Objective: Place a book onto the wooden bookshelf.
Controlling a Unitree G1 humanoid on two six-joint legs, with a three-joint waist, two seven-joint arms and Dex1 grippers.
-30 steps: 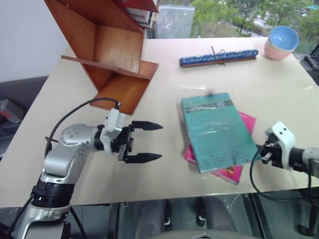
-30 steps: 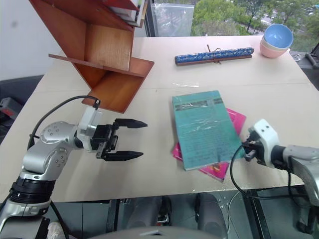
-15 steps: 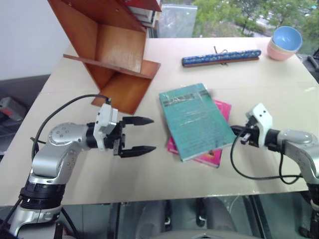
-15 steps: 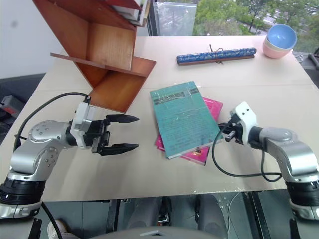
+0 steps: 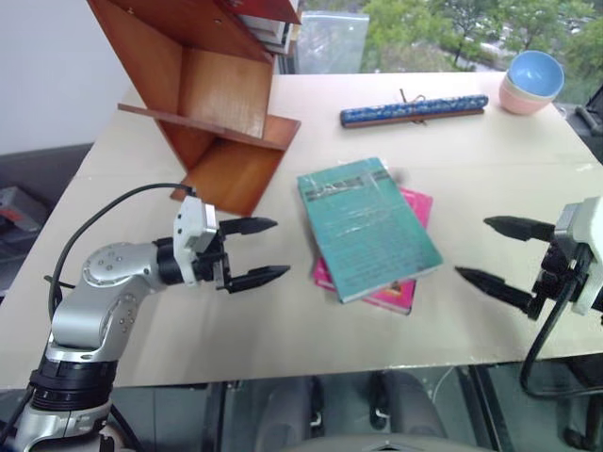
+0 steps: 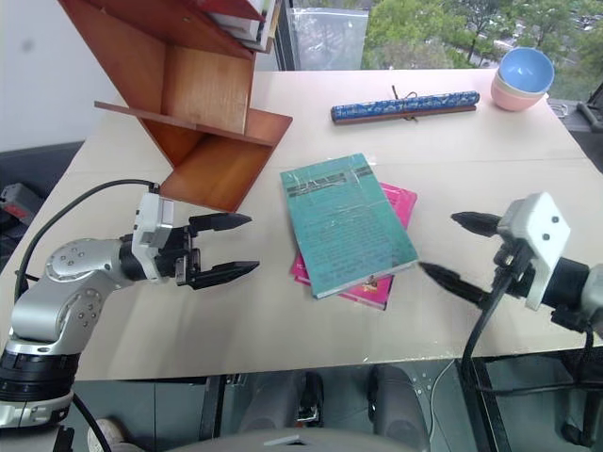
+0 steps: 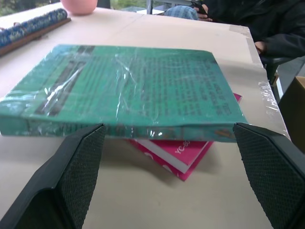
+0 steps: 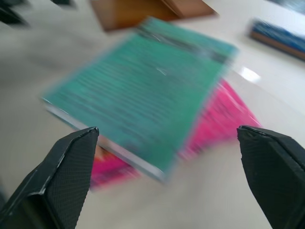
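Currently the book (image 5: 366, 226) is found lying flat near the middle of the table (image 5: 490, 141), resting askew on top of a smaller pink book (image 5: 400, 273), whose edges protrude beneath it on the side toward the right gripper. It lies just beside the lowest panel of the wooden bookshelf (image 5: 203, 89), without touching it.

The book is judged thin, broad and fairly light, with some flex expected if it is lifted by one edge. Its cover is wrapped in glossy, wrinkled plastic, so a slippery surface is to be assumed. A hold across the spine or a long edge is advised; the overhang past the pink book offers room for a finger beneath. The pink book may be dragged along if the pinch is set too deep.

The left gripper (image 5: 251, 253) is seen with fingers spread wide and nothing between them, aimed at the book's near edge from a short way off. The right gripper (image 5: 497, 252) is likewise spread and empty, held clear of the opposite side.

The table is a pale, smooth, matt board. A blue patterned roll (image 5: 415, 108) and stacked bowls (image 5: 532, 80) are noted at the far edge, well apart from the books. Windows with trees beyond are observed behind, and a seated person is partly visible in the left wrist view.
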